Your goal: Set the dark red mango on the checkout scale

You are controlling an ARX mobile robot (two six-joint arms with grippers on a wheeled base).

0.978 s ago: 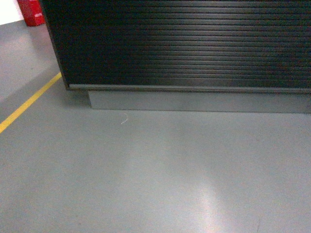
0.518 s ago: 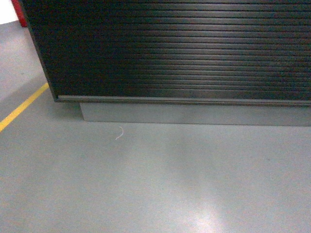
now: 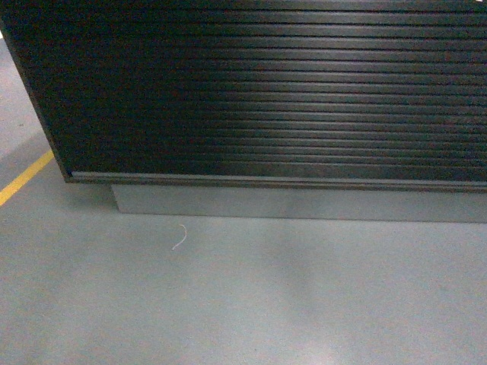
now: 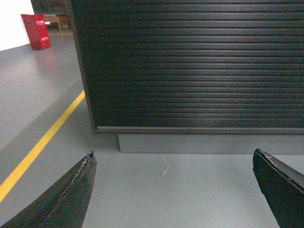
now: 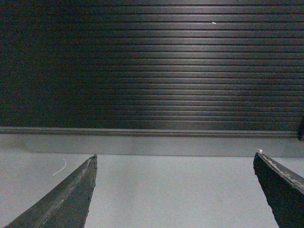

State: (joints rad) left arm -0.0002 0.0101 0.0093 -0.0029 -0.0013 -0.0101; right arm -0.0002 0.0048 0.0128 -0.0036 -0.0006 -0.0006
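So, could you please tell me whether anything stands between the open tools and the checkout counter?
Nothing visible does. Only bare grey floor lies between both open, empty tools (left tool, right tool) and the checkout's ribbed front, save a small white scrap on the floor. Neither the mango nor the scale is in view.

Dark ribbed slats on the checkout [image 3: 274, 91], faintly sheened toward 12 o'clock (material hard to tell). Smooth grey floor [image 3: 243, 304], softly glossy. Painted yellow line [image 4: 42, 142] at 9 o'clock. Matt black, scuffed fingers [image 4: 71, 199].
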